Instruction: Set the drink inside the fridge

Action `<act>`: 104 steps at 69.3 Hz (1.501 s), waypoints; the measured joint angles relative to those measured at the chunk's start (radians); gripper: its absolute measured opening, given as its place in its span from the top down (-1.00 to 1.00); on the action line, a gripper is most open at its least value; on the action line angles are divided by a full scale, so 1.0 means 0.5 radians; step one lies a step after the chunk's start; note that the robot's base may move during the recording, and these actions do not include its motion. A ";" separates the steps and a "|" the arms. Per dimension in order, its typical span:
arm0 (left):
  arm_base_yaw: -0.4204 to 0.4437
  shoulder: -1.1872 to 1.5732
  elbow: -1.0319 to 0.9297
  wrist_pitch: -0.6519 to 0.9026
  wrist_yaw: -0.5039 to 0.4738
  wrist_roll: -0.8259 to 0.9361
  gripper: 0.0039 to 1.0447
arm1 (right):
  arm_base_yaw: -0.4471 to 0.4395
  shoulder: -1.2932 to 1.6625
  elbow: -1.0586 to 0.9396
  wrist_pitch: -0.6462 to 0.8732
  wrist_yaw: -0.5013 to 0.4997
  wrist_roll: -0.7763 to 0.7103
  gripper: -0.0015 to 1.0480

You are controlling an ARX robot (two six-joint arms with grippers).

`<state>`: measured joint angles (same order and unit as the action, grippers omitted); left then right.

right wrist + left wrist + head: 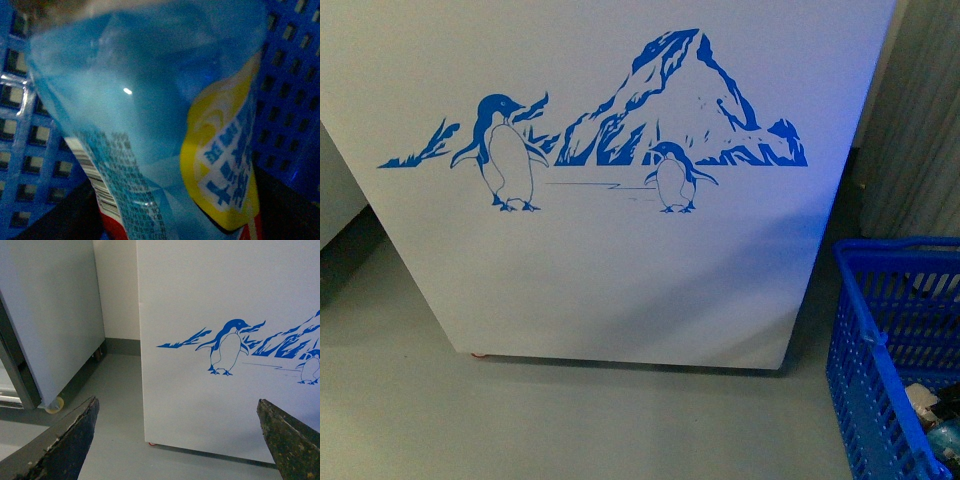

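Three views: the front view shows the fridge's face and a basket; the left wrist view shows a cabinet and a wall corner; the right wrist view shows the drink and the basket's lattice up close.
Fridge (pixel 620 270): a flat, smooth white panel that fills most of the front view and stands on the floor. The lids and top rim are out of frame.
Floor (pixel 410 400): plain grey, matte.
Cabinet (pixel 50 315): a pale grey slab seen from the left wrist and at the left edge of the front view. It stands apart from the fridge on a yellowish wheel (pixel 54 404).
Picture on the fridge (pixel 610 120): a blue print of a jagged mountain and two penguins.
Basket (pixel 880 340): blue plastic lattice with square holes, on the floor just beside the fridge's right corner. Small items lie in it, too cut off to name.
Drink (pixel 150 125): glossy translucent blue wrap with a curved yellow patch of blue lettering, a barcode strip and red at the base. The basket's lattice is close behind it, and it is outside the fridge.
Left gripper (pixel 177 440): dark, scuffed fingers (pixel 70 440) spread wide, holding nothing, facing the fridge's lower front.
Right gripper: its fingers do not show clearly in any view, so I cannot tell if it grips the drink.
Fridge foot (pixel 478 354): a small red piece under the left corner.
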<state>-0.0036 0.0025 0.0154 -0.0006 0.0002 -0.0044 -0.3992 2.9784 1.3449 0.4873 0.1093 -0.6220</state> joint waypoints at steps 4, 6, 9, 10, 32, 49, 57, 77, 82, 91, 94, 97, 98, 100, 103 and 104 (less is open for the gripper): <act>0.000 0.000 0.000 0.000 0.000 0.000 -0.85 | -0.004 -0.001 -0.034 0.003 -0.014 0.021 -0.25; 0.000 0.000 0.000 0.000 0.000 0.000 -0.85 | -0.004 -0.006 -0.065 0.018 -0.014 0.030 -0.14; 0.000 0.000 0.000 0.000 0.000 0.000 -0.85 | -0.003 -0.021 -0.109 0.040 -0.015 0.047 0.00; 0.000 0.000 0.000 0.000 0.000 0.000 -0.85 | -0.003 -0.029 -0.129 0.050 -0.016 0.057 0.04; 0.000 0.000 0.000 0.000 0.000 0.000 -0.85 | 0.046 -0.402 -0.616 0.191 -0.124 0.327 0.24; 0.000 0.000 0.000 0.000 0.000 0.000 -0.85 | 0.166 -1.619 -1.241 0.087 -0.380 0.703 0.24; 0.000 0.000 0.000 0.000 0.000 0.000 -0.85 | 0.178 -2.150 -1.376 -0.104 -0.470 0.844 0.24; 0.000 0.000 0.000 0.000 0.000 0.000 -0.85 | 0.290 -3.574 -1.369 -0.658 -0.507 1.263 0.24; 0.000 0.000 0.000 0.000 0.000 0.000 -0.85 | 0.364 -3.914 -1.344 -0.763 -0.455 1.341 0.24; 0.000 0.000 0.000 0.000 0.000 0.000 -0.85 | 0.455 -4.234 -1.337 -0.853 -0.354 1.423 0.24; 0.000 0.000 0.000 0.000 0.000 0.000 -0.85 | 0.472 -4.292 -1.338 -0.877 -0.333 1.445 0.24; 0.000 0.000 0.000 0.000 0.000 0.000 -0.85 | 0.520 -4.411 -1.362 -0.901 -0.252 1.472 0.24; 0.000 0.000 0.000 0.000 0.000 0.000 -0.85 | 0.536 -4.452 -1.373 -0.906 -0.233 1.476 0.24; 0.000 0.000 0.000 0.000 0.000 0.000 -0.85 | 0.565 -4.538 -1.396 -0.927 -0.202 1.482 0.24; 0.000 0.000 0.000 0.000 0.000 0.000 -0.85 | 0.604 -4.668 -1.431 -0.972 -0.188 1.486 0.24; 0.000 0.000 0.000 0.000 0.000 0.000 -0.85 | 0.616 -4.714 -1.441 -0.986 -0.185 1.485 0.24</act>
<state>-0.0036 0.0025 0.0154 -0.0006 0.0002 -0.0044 -0.0914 0.6216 0.6243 -0.0055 0.0166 0.1207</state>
